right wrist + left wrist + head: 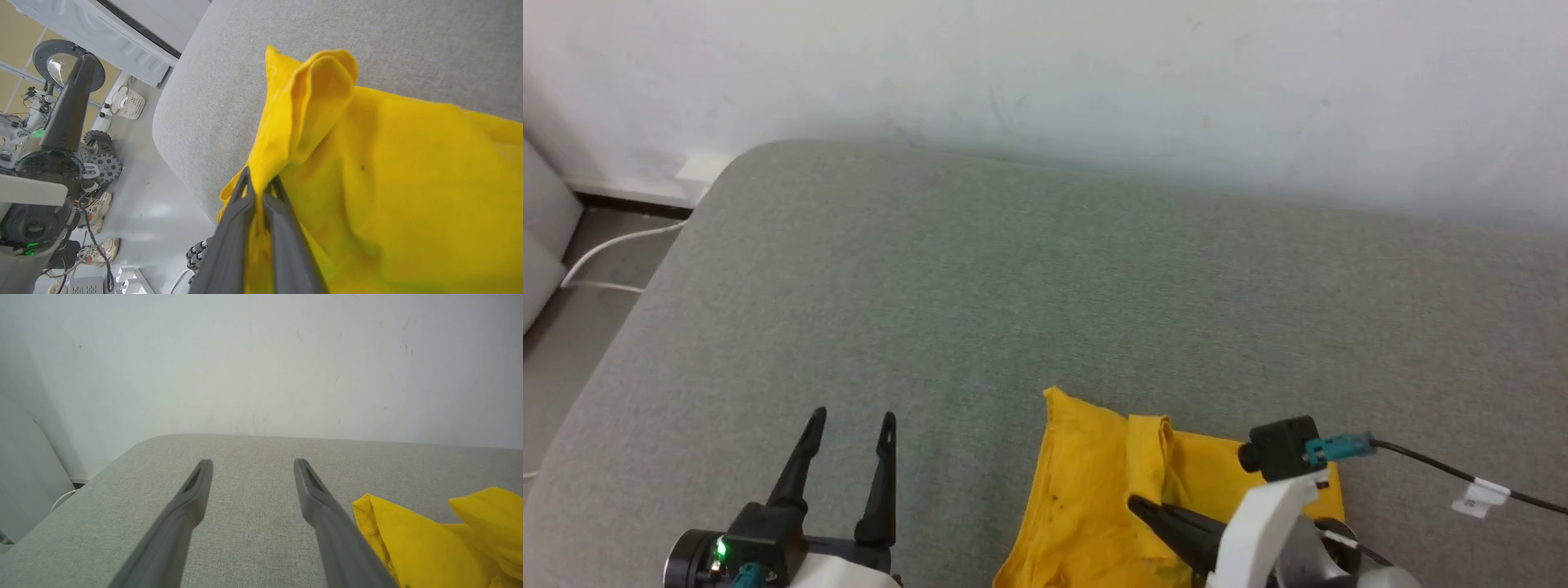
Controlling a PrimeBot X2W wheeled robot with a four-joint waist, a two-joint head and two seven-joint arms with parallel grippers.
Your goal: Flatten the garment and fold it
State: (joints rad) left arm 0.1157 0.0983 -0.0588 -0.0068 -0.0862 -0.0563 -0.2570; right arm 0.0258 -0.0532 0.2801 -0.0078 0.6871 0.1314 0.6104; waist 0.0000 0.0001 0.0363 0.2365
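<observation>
**Yellow shirt in the right tool's grip, folding under way**

Clamped on a pinch of cloth, the right tool (260, 178) has its two dark fingers drawn together around a ridge of the bright yellow cotton T-shirt (1086, 490). In the head view the garment lies at about 5 o'clock, folded on the near part of the grey-green upholstered cushion (980, 269) and running out of the picture's bottom edge. One flap stands up in a loose curl toward 12 o'clock from the grip, and the cloth around it is creased and doubled on itself.

By my reading the task is at a late stage. The shirt is already folded into a roughly squared, layered packet.

At 7 o'clock the left tool (854, 413) hovers with its fingers apart, holding nothing, well clear of the cloth.

No brand or writing can be read. The yellow shows only a few small dark specks. A white tag on the black cable (1478, 490) at 4 o'clock is too small to read. Beyond the cushion stands a plain pale wall (1094, 82).
</observation>
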